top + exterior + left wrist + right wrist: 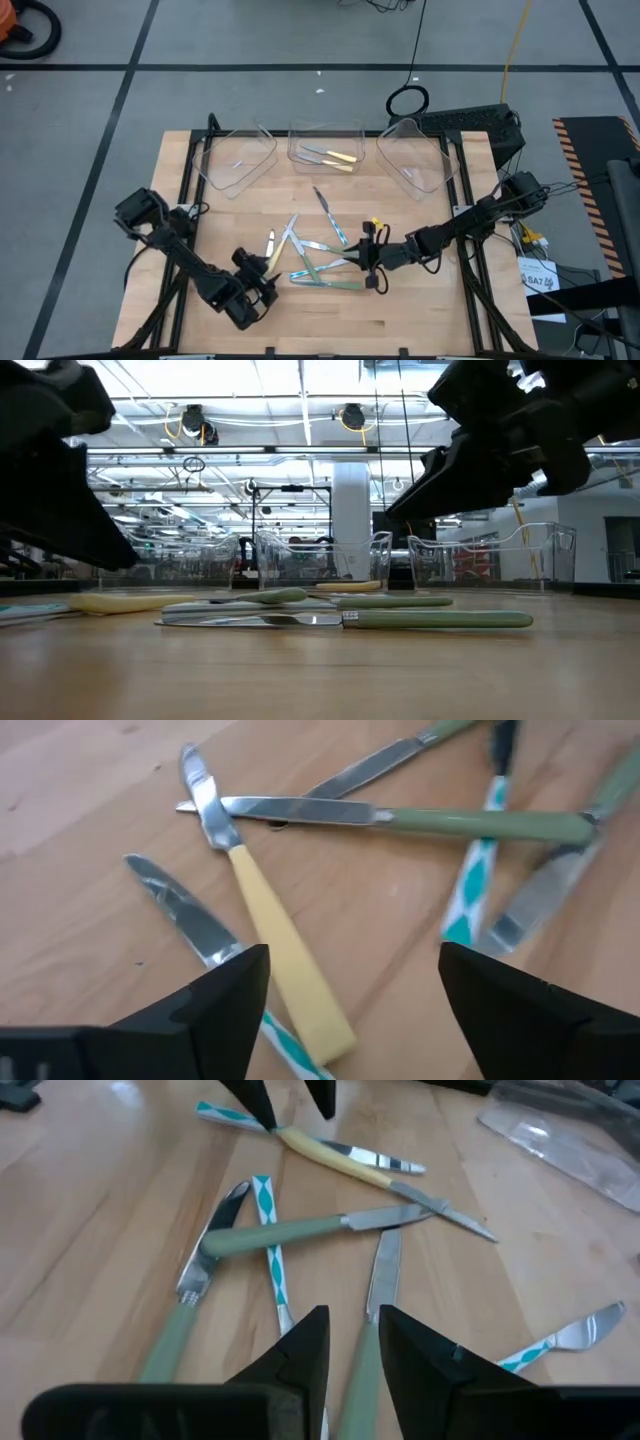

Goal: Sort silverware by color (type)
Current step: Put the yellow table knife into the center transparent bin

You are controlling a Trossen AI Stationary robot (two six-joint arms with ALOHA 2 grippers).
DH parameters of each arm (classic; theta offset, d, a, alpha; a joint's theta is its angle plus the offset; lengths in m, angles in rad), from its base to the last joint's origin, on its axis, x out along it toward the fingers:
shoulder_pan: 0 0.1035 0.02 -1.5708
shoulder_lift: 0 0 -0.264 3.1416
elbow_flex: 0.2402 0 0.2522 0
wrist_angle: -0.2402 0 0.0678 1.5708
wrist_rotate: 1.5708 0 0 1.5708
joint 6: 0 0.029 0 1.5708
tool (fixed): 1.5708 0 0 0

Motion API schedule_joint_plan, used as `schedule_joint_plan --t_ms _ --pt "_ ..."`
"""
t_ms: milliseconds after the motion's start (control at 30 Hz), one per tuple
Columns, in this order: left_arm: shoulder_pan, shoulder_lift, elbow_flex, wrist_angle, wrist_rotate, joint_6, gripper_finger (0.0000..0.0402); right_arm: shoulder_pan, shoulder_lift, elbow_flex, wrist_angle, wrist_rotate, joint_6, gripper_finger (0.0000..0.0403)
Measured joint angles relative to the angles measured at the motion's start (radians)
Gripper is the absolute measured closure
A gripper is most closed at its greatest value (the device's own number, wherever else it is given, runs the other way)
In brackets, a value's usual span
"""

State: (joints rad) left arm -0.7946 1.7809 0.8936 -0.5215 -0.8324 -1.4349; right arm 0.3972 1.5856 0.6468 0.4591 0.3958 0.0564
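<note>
The silverware (318,262) lies in a loose crossed heap at lower centre of the high view, on the wooden surface (420,310). At the frame's lower left the left gripper (268,283) reaches in low from its bent arm, jaws spread wide and empty over a yellow-handled knife (285,955). From the right, the right gripper (370,262) stretches to the heap's edge, jaws narrowly parted, holding nothing, a green handle (362,1375) beneath them. Farther up, three clear trays (325,143) stand in a row; the middle one holds yellow-handled pieces (338,159).
</note>
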Motion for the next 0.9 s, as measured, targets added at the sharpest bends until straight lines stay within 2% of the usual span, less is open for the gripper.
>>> schedule_joint_plan --t_ms 333,500,667,900 --pt "-0.036 0.041 0.0 0.005 -0.105 0.07 0.0166 0.012 0.0 0.0 -0.056 0.0 0.011 0.0316" --pt "-0.029 0.081 0.0 0.002 -0.098 0.034 0.0169 0.023 0.0 0.0 -0.061 0.0 0.013 0.0316" --pt "-0.016 0.138 0.0 0.001 -0.04 -0.008 0.017 0.024 0.0 0.0 -0.06 0.0 0.012 0.0316" --pt "0.005 0.172 0.004 -0.001 -0.046 -0.055 0.017 0.024 0.0 0.0 -0.052 0.0 0.011 0.0316"
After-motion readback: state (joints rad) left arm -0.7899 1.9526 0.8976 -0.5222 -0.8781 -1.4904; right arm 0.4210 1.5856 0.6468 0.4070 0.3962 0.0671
